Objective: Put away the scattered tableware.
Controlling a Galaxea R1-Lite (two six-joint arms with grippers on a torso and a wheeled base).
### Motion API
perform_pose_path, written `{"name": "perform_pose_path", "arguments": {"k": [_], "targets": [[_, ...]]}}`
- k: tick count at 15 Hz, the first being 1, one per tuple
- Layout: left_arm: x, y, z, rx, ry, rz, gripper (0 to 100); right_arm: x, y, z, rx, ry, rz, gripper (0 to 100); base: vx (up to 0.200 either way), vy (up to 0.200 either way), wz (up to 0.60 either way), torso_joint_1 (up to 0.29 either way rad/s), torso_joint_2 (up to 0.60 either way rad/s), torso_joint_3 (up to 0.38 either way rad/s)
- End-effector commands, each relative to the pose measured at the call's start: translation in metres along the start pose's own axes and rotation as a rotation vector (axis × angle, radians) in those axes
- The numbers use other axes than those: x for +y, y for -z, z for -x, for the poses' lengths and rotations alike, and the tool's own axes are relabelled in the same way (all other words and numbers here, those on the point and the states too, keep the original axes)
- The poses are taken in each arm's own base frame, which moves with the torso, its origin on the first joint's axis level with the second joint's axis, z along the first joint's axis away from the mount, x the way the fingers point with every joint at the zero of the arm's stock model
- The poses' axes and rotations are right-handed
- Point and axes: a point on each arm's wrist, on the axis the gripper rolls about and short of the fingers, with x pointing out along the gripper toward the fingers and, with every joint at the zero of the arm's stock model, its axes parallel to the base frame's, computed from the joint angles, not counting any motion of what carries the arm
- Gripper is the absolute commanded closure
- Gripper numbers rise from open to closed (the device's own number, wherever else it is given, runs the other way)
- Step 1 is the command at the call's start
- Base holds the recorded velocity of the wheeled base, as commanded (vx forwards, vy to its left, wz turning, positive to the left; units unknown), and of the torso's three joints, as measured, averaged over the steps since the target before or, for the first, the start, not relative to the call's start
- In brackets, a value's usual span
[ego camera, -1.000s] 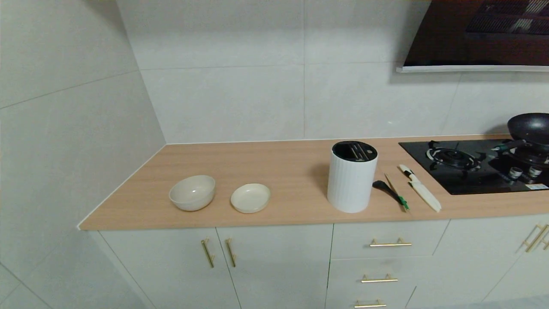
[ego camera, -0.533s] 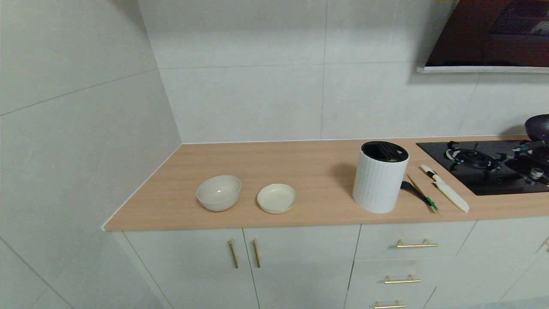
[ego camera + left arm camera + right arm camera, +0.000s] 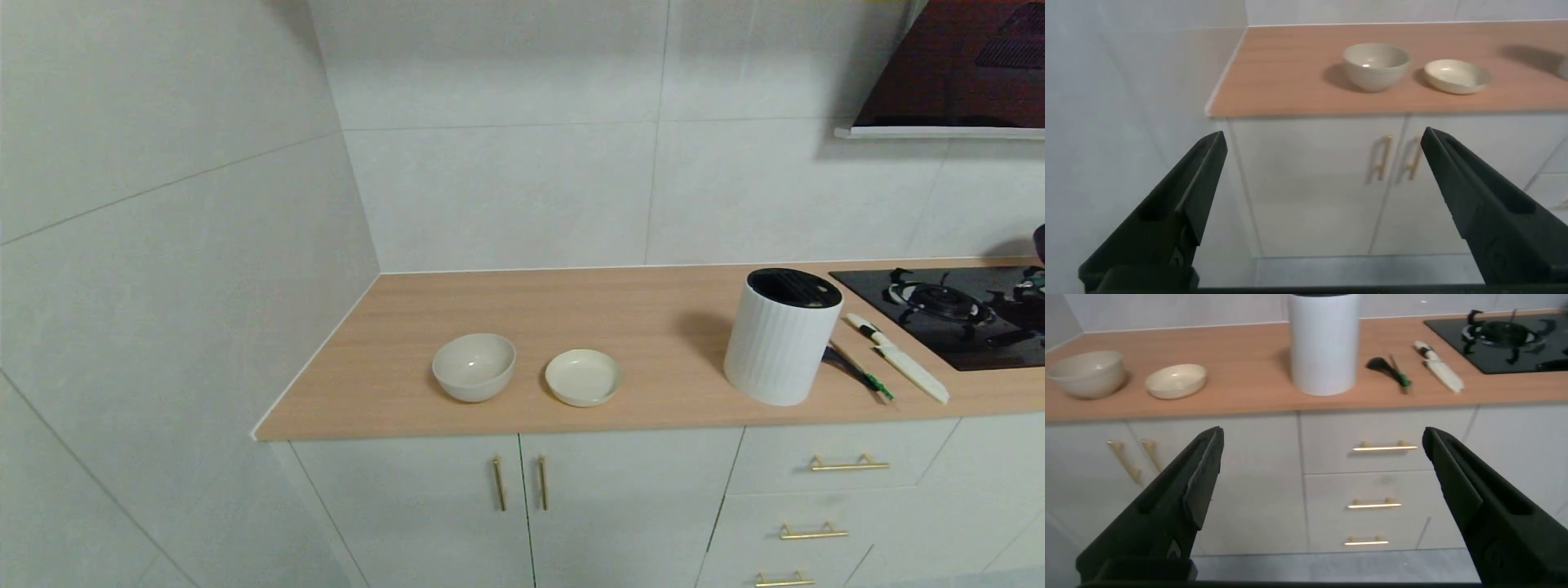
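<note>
Holding my left gripper (image 3: 1321,139) and right gripper (image 3: 1321,434) out in front of the cabinet fronts, I have both spread wide, their dark wedge-shaped fingers well apart and touching none of the tableware.

All the tableware lies on the wood-grain countertop (image 3: 571,310). A deep, rounded cream bowl (image 3: 474,367) with a glossy glaze sits near the front edge. Just beside it, on the side away from the wall corner, is a shallow cream dish (image 3: 582,376) of the same smooth finish; the two do not touch.

Farther toward the hob stands a white ribbed holder (image 3: 781,336), upright and cylindrical, with a black slotted top. A black spoon (image 3: 841,358) lies flat against its base. Next to that lie thin wooden chopsticks (image 3: 865,374) with a green tip, then a white-bladed knife (image 3: 898,369) whose handle carries a black band.

The glossy black gas hob (image 3: 947,314) is set into the counter just beyond the knife. Below, the pale matte cabinet doors (image 3: 408,506) and drawers (image 3: 849,441) have slim brass bar handles.
</note>
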Motion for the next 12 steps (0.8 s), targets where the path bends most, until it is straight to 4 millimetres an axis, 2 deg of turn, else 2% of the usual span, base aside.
{"name": "perform_pose_path", "arguments": {"k": [1,12], "targets": [[0.0,-0.0001,0.0,0.0,0.0,0.0,0,0.0,0.0,0.0,0.0,0.0,0.0,0,0.0,0.0,0.0,0.0,0.0,0.0],[0.0,-0.0001,-0.0001,0.001,0.0,-0.001,0,0.0,0.0,-0.0001,0.001,0.0,0.0,0,0.0,0.0,0.0,0.0,0.0,0.0]]}}
